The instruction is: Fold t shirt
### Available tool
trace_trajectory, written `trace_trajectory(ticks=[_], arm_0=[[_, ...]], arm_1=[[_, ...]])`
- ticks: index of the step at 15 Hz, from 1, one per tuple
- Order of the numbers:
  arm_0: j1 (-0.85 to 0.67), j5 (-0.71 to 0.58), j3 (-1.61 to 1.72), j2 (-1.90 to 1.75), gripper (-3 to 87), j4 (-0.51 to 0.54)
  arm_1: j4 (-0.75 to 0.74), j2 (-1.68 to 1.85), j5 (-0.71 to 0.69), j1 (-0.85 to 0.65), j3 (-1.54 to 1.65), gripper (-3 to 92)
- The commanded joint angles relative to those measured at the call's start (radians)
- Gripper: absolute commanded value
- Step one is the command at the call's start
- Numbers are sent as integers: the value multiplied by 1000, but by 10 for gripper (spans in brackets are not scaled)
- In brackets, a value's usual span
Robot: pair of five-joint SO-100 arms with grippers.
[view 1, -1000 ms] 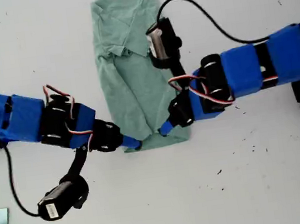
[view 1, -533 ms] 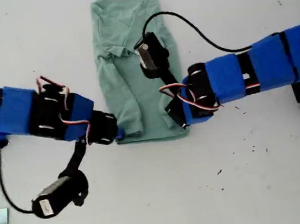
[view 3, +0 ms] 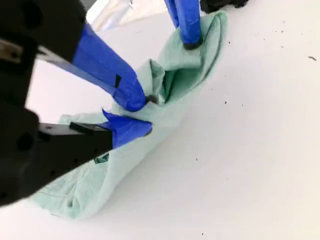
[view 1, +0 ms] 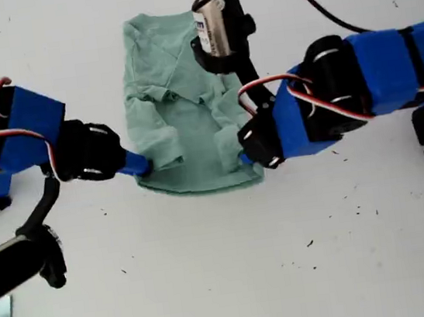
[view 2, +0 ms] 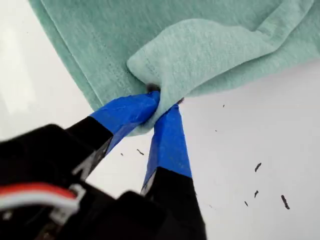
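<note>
- Exterior view: the t shirt (view 1: 178,108) lies bunched on the white table (view 1: 305,271), toward 12 o'clock from its middle, with one arm's blue tip at the shirt's 4 o'clock and another's at its 8 o'clock
- First wrist view: my first gripper (view 2: 162,100) is clamped narrow on a fold of the hem
- Second wrist view: my second gripper (view 3: 140,112) pinches bunched cloth, jaws nearly together

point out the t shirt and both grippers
t shirt (view 1: 184,123), exterior view, on the middle of the cloth.
my first gripper (view 2: 159,102), first wrist view, at the taped tips pinching the cloth.
my second gripper (view 3: 137,114), second wrist view, between the taped tips at the fold.
</note>
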State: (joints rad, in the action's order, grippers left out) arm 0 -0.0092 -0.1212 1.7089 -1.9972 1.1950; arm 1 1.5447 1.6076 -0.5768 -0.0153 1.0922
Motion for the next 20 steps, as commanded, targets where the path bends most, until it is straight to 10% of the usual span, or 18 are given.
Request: trace_trajectory(ticks=[1,9,10,11,13,20], arm_0=[[-20,-31,-48,8,-2,-40],[-753,-437,-117,224,-2,-118],[-788,-480,-137,236,153,-121],[-807,-520,-160,218,292,-112],[-830,-538,-130,97,371,-110],[-612,-331,830,-953,206,-235]], arm_1=[[-60,100,-57,-64,-74,-6],[-443,-118,-383,-612,-43,-4],[-469,-156,-367,-650,-51,238],[-471,-163,-383,-686,-74,412],[-457,-29,-339,-779,-32,298],[-339,933,-264,-816,884,207]])
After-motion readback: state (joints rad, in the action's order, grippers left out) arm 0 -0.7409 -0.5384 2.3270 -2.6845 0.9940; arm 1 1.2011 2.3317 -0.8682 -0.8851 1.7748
